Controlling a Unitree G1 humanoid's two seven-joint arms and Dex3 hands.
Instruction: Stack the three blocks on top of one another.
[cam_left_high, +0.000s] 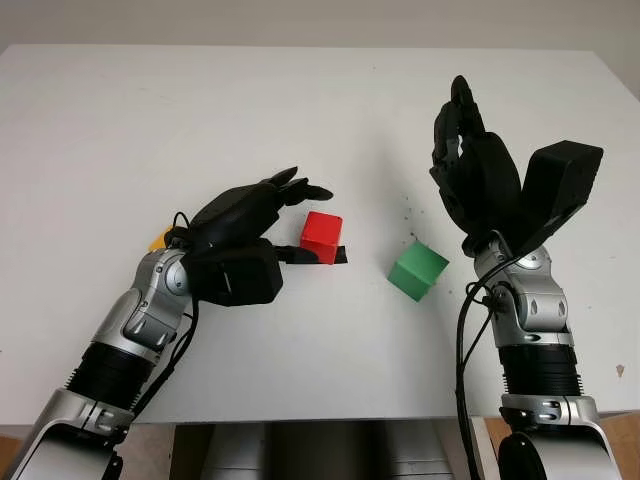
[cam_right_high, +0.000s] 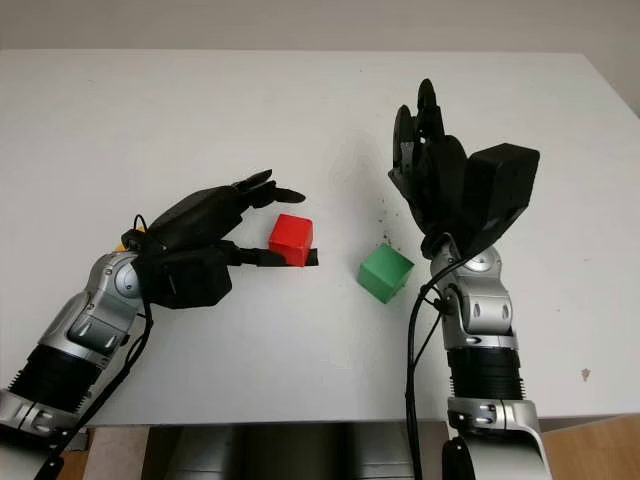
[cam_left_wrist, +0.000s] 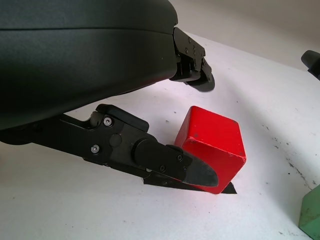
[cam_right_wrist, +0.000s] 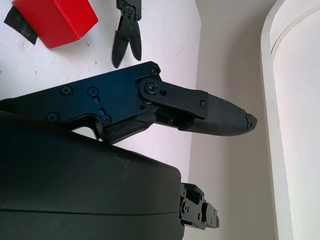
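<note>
Reaching in from the left, the left hand (cam_left_high: 262, 215) brackets the red block (cam_left_high: 322, 236) w/ fingers held wide, having just let go of it. A sliver of yellow (cam_left_high: 158, 240) peeks out behind the left wrist; probably the third block, but too hidden to say.

Risks first. The lower finger (cam_left_wrist: 192, 172) sits right at the red block's near bottom edge, maybe touching, can't tell for sure. If the hand closes from there, that finger could push the block sideways or tip it instead of pinching it, since the upper fingers (cam_left_high: 300, 188) are up over its far side & clear of it. A skewed pinch means a tilted block, and a tilted block set on the green one slides off. The red block also sits on a bit of black tape (cam_left_high: 341, 255), which might drag or cling on lift.

Position: red block is near table (cam_left_high: 300, 110) centre, just beyond the left palm, between lower finger & upper fingers, closer to the lower one. Green block (cam_left_high: 418, 270) lies on the table right of the red one, apart from it, rotated at an angle, untouched.

Further right, the right hand (cam_left_high: 470, 160) is raised above the table, open, holding nothing, beyond & to the right of the green block. No stacking done so far.
</note>
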